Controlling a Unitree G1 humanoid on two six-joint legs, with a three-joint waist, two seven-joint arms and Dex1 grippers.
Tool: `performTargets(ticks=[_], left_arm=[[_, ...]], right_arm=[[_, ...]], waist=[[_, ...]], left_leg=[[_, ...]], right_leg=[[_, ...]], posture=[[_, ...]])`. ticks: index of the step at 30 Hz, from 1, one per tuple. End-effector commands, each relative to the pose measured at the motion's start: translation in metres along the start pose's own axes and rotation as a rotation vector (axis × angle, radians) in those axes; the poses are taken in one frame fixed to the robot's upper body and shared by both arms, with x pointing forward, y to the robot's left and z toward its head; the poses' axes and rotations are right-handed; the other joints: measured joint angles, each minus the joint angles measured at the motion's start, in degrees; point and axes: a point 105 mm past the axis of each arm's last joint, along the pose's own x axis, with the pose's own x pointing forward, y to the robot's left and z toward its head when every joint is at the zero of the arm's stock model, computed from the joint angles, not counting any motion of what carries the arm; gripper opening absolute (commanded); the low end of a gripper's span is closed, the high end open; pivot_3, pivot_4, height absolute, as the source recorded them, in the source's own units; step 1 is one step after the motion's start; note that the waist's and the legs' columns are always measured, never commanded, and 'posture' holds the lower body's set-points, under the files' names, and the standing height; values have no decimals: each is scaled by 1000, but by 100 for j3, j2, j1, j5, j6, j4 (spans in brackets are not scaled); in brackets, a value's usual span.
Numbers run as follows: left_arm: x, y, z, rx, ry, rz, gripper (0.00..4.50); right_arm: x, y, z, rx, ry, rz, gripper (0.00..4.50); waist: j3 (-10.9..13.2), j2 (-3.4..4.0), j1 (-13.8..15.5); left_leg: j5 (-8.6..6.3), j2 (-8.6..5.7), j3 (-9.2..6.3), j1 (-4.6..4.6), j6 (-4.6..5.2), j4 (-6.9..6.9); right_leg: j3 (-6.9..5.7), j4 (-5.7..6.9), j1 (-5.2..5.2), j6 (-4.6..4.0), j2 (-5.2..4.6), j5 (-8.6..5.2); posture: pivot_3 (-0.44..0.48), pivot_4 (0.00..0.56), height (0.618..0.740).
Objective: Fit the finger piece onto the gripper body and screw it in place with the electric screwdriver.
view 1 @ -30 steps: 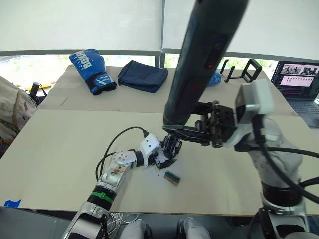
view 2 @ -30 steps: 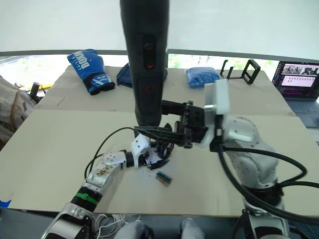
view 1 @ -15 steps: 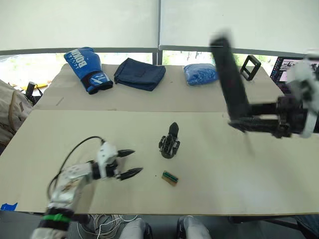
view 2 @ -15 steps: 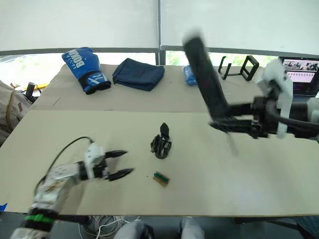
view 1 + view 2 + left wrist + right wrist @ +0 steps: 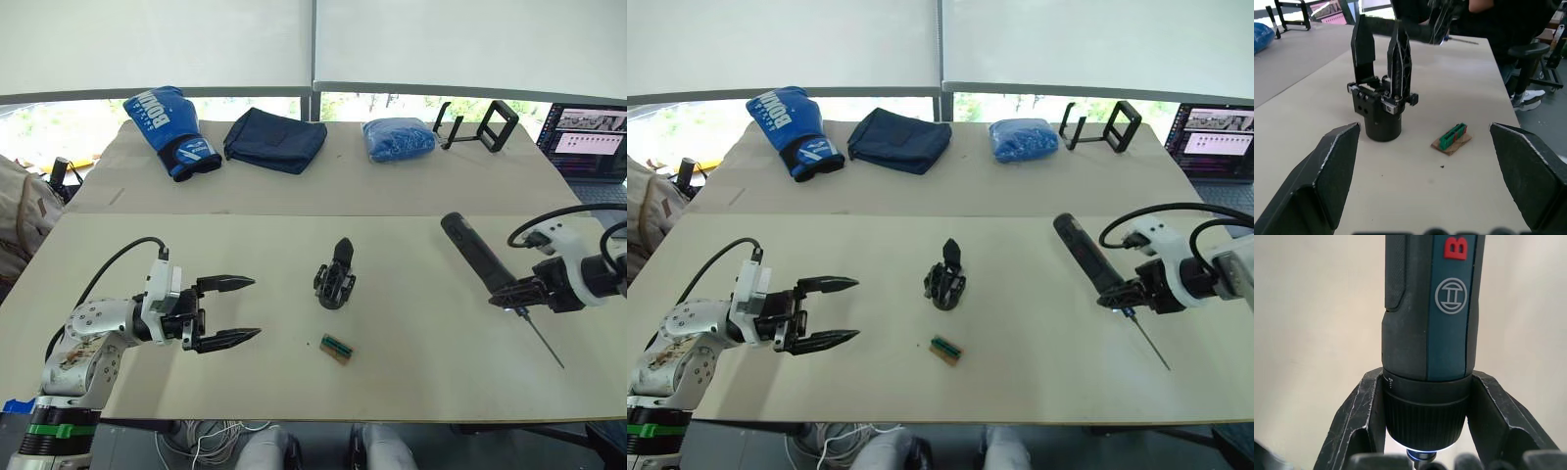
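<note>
Both arms drawn apart over a long beige table (image 5: 411, 392), assembly standing between them.

Largest first: table bare around the work. Right gripper (image 5: 529, 291) clamped round the collar of the electric screwdriver (image 5: 477, 257), body lying low over the tabletop, thin bit pointing out past the fingers, away from the work. Left gripper (image 5: 227, 310) spread wide and empty, tips aimed at the gripper body (image 5: 334, 285), which stands upright well ahead of them and well apart from the right gripper. Finger piece (image 5: 1399, 58) apparently already seated upright on that body; fastening not readable here. Smallest: tiny green block (image 5: 336, 349) lying just beside the left gripper's line of reach. Risks, as judged: unsupported body toppling under driver pressure; bit skating off a screw; block knocked aside on the approach.
</note>
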Motion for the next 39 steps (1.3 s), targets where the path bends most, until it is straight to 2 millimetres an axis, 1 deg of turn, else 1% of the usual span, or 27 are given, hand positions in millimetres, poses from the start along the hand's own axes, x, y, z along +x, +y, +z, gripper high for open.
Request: performTargets(ticks=[1,4,7,11,14,15,16,17,20,21,24,26,27,28,30,31,32,33,34,36,39], left_arm=[[1,1,13,46,-26,12,4441],[1,1,13,50,-27,21,4441],[0,3,12,43,-18,31,4441],[-2,7,11,27,-12,41,4441],[1,8,22,62,-64,19,4441],[1,9,20,49,-49,16,4441],[0,11,18,36,-33,16,4500],[-1,11,16,28,-22,14,4500],[-6,10,11,4,25,21,4500],[-9,11,7,-13,63,36,4500],[-25,16,2,-24,141,84,4500],[-36,20,-6,-12,214,129,4500],[-42,24,-9,6,243,161,4500],[-50,31,-15,34,298,221,4500],[-62,40,-21,73,336,303,4500],[-66,41,-25,84,347,329,4500],[-69,41,-30,94,359,344,4500],[-71,39,-34,95,364,346,4500],[-73,38,-38,95,370,352,4500],[-76,37,-43,103,386,375,4500],[-80,35,-41,128,390,407,4500]], right_arm=[[-8,-11,9,-73,-10,-50,1938],[-2,-15,1,-97,39,-58,1938],[4,-19,-1,-83,42,-57,1938],[7,-22,-4,-77,53,-56,1938],[8,-27,-8,-63,50,-72,1938],[7,-30,-8,-63,39,-86,1938],[7,-31,-8,-65,31,-95,2968],[7,-32,-8,-66,25,-101,3296],[-3,-30,-6,-77,1,-77,4303],[-8,-32,-5,-83,-14,-92,4460],[-30,-34,-2,-178,-47,-125,4460],[-41,-31,1,-287,-79,-126,4460],[-45,-25,4,-351,-113,-106,4460],[-50,-16,11,-469,-173,-72,4460],[-58,0,21,-650,-292,-33,4460],[-60,15,31,-739,-417,16,4460],[-62,30,38,-792,-546,73,4460],[-64,44,42,-847,-665,125,4460],[-63,53,42,-890,-741,151,4460],[-49,69,34,-982,-777,186,4460],[-31,91,25,-1014,-833,274,4460]], waist=[[1,1,-2],[1,1,7],[1,1,-8],[2,3,-33],[2,2,-29],[2,2,-26],[2,2,-28],[1,3,-37],[1,2,-78],[1,2,-83],[2,3,-72],[2,3,-75],[2,3,-81],[2,3,-83],[2,3,-83],[2,-1,-91],[1,-7,-103],[1,-17,-113],[1,-21,-117],[3,-23,-91],[5,-27,-32]], left_leg=[[0,0,5,0,0,1],[1,0,14,1,0,0],[1,1,25,6,-1,0],[3,3,38,13,-4,0],[4,4,41,14,-6,0],[4,4,41,14,-5,1],[4,4,42,15,-5,1],[4,4,44,16,-5,2],[5,6,51,23,-8,1],[6,7,51,23,-9,0],[7,8,51,25,-11,0],[7,8,54,29,-11,-1],[7,8,54,31,-11,-1],[6,8,56,36,-11,-2],[6,9,59,44,-12,-3],[7,9,61,48,-13,-5],[8,11,66,53,-14,-5],[9,13,67,57,-16,-6],[11,16,68,66,-20,-7],[11,17,67,91,-22,-13],[10,14,66,100,-22,-12]], right_leg=[[0,0,0,0,3,0],[0,2,0,5,5,-2],[4,3,1,6,10,-3],[12,9,1,13,14,-7],[12,11,1,12,16,-6],[12,11,1,12,15,-6],[12,11,2,12,15,-6],[13,11,2,12,16,-6],[18,16,3,14,20,-7],[18,16,3,17,22,-9],[19,18,2,32,22,-18],[24,20,2,36,20,-21],[23,21,3,38,20,-22],[25,21,5,40,20,-23],[27,23,10,44,22,-26],[30,25,12,45,23,-26],[37,30,13,45,25,-26],[40,31,14,44,27,-25],[44,30,20,43,33,-25],[48,34,44,42,36,-24],[48,50,51,32,21,-21]], posture=[[0,150,740],[0,150,740],[0,150,740],[0,150,740],[0,150,740],[0,150,740],[0,150,740],[0,150,740],[0,150,740],[0,150,740],[0,150,740],[0,150,740],[0,150,740],[0,150,740],[0,150,740],[0,150,740],[0,150,740],[0,150,740],[0,150,740],[0,150,740],[0,150,740]])
